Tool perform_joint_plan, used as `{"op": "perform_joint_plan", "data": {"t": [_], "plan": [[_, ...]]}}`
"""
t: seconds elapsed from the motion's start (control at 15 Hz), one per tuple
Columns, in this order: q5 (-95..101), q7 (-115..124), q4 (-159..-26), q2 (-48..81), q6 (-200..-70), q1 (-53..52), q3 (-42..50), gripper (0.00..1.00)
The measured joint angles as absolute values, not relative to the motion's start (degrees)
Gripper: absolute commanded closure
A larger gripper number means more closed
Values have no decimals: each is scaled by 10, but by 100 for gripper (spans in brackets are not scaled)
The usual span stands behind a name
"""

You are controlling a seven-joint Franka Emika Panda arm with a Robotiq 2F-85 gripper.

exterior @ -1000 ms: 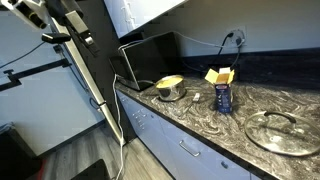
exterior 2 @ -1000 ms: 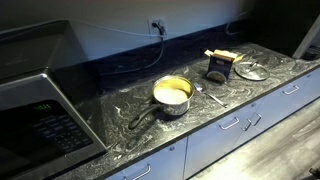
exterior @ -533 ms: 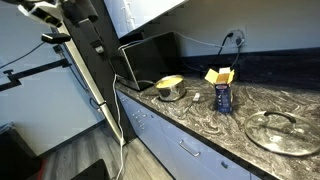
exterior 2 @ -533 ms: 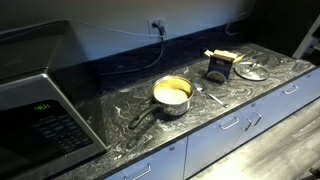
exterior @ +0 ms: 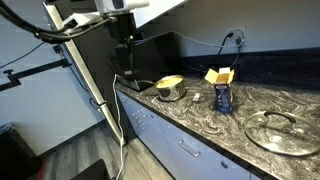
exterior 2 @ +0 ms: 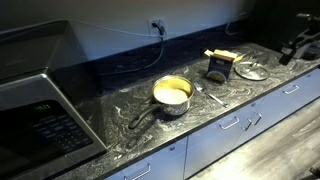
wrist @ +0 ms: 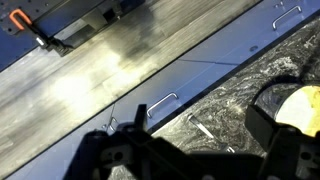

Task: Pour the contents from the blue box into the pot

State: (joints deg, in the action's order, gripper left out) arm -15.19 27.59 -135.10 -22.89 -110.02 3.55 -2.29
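The blue box [exterior: 222,95] stands upright on the dark marbled counter, its yellow top flaps open; it also shows in an exterior view [exterior 2: 218,66]. The pot [exterior: 170,88] [exterior 2: 172,94] is silvery, shows yellow inside, and sits apart from the box with its long handle toward the counter edge. In the wrist view the pot [wrist: 297,106] is at the right edge. My gripper [wrist: 195,162] is open and empty, high above the counter's front edge. It hangs in front of the microwave in an exterior view [exterior: 122,55] and shows at the frame edge [exterior 2: 300,45] in the other.
A flat glass lid with a knob [exterior: 276,130] [exterior 2: 250,71] lies beyond the box. A small metal utensil [exterior 2: 208,96] [wrist: 202,131] lies between pot and box. A microwave [exterior 2: 40,110] [exterior: 150,55] stands at the counter's end. Drawers with handles [wrist: 160,102] run below the counter.
The arm has swung in from off the counter toward it; the gripper now hangs near the microwave and enters the other exterior view. Box, pot and lid have not moved.
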Motion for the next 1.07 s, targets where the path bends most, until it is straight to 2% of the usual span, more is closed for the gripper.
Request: {"op": "perform_joint_plan", "data": {"t": [0.4,0.8,1.07], "plan": [[-255,307,-1379,-161,-1146,49,10,0],[-267,325,-1379,-149,-1149,51,15,0],[-330,341,-1371,-121,-1151,67,50,0]]}}
